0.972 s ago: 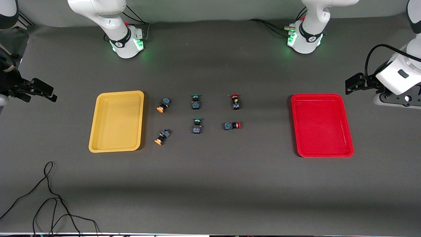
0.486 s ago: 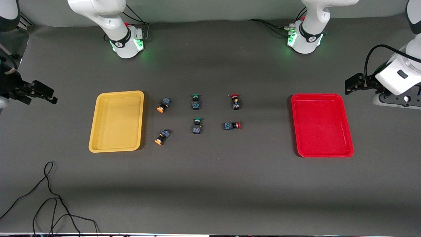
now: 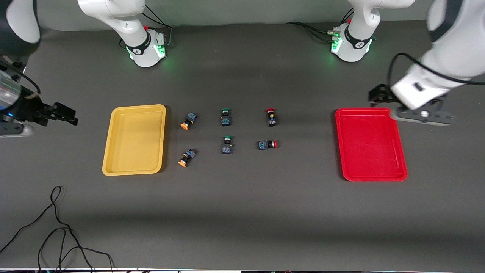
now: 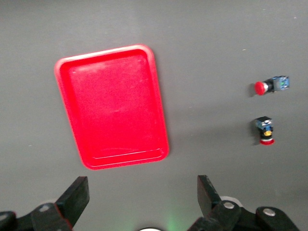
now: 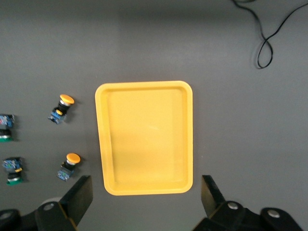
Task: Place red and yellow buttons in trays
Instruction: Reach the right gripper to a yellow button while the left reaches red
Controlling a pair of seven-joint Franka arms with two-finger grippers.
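Six buttons (image 3: 188, 120), red, green and orange-yellow caps, on table; trays (image 3: 134, 139) empty; both hands (image 4: 143, 197) spread wide.

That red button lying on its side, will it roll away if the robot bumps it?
The red button lying on its side might roll a bit, since its cap is round. Its black-and-blue body looks boxy, so it would probably stop soon. It is tiny beside the red tray, so it is likely light and easily knocked.
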